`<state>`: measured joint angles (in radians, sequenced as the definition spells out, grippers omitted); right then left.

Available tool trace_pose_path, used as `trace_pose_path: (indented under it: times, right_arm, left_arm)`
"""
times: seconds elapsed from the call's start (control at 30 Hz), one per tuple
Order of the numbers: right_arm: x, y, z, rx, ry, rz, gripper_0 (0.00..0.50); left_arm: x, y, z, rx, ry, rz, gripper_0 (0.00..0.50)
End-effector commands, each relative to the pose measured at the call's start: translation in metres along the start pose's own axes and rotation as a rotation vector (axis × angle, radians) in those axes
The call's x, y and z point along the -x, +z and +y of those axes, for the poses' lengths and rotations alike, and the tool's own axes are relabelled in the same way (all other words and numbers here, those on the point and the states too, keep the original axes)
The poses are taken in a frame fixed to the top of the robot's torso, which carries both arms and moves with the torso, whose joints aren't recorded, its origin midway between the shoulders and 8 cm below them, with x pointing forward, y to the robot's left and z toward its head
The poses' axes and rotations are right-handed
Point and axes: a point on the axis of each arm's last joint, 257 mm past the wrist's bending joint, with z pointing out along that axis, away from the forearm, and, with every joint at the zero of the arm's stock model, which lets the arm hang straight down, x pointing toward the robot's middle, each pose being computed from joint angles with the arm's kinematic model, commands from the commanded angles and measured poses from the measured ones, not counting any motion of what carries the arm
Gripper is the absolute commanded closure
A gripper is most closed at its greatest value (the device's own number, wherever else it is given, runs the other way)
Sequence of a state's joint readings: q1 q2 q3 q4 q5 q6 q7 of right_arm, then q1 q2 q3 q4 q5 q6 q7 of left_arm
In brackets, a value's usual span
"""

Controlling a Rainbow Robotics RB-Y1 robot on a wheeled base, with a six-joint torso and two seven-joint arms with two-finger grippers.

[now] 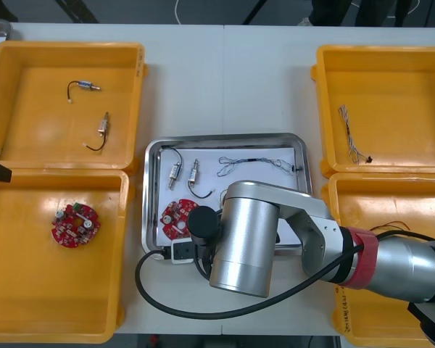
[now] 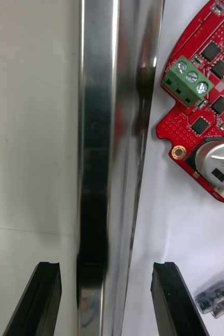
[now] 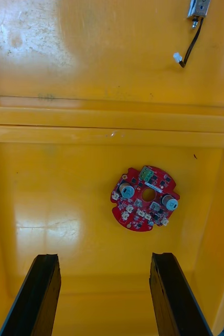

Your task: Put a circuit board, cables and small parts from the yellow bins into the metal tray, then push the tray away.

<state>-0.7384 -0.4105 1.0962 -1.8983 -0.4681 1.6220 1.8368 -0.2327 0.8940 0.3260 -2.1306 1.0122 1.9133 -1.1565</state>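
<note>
The right tool [image 2: 105, 269] sits low at the metal tray [image 1: 228, 137], its black fingers [image 2: 44, 294] spread and pinching nothing. They straddle one shiny rim, which runs straight away between them. One finger is over the bare table [image 1: 225, 80] and the other over the tray's white inside.

The tray lies mid-table between the yellow bins [image 1: 14, 94], its long axis running left to right. Inside it a round red circuit board [image 2: 206, 105] lies flat just beside that rim, its green terminal block [image 2: 188, 81] turned toward the rim. Farther in lie two small metal parts [image 1: 175, 172], their long axes pointing roughly away from the robot. A thin cable [image 1: 254, 163] stretches along the tray's far side.

The left tool [image 3: 104, 257] hovers, spread and empty, over the near left bin [image 1: 29, 290], where a second board [image 3: 145, 198] lies flat.
</note>
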Motion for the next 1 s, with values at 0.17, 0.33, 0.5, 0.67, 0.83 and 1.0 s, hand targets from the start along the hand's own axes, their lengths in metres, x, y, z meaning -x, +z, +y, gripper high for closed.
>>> trace_pose_path:
  times: [0.17, 0.33, 0.5, 0.67, 0.83, 1.0]
  right_arm:
    - [0.012, -0.01, -0.008, -0.042, -0.047, -0.001, 0.157]
    - [0.013, -0.012, -0.012, -0.053, -0.05, -0.001, 0.5]
    - [0.013, -0.014, -0.018, -0.071, -0.043, 0.001, 0.5]
    - [0.011, -0.016, -0.028, -0.098, -0.021, 0.007, 0.5]
    - [0.006, -0.018, -0.036, -0.115, -0.004, 0.016, 0.5]
    - [0.004, -0.02, -0.042, -0.116, 0.026, 0.019, 0.5]
  left_arm:
    - [-0.001, -0.013, 0.014, 0.047, 0.114, -0.011, 0.0]
    - [-0.001, -0.013, 0.014, 0.047, 0.114, -0.011, 0.0]
    - [-0.001, -0.013, 0.014, 0.047, 0.114, -0.011, 0.0]
    - [-0.001, -0.013, 0.014, 0.047, 0.114, -0.011, 0.0]
    - [-0.001, -0.013, 0.014, 0.047, 0.114, -0.011, 0.0]
    - [-0.001, -0.013, 0.014, 0.047, 0.114, -0.011, 0.0]
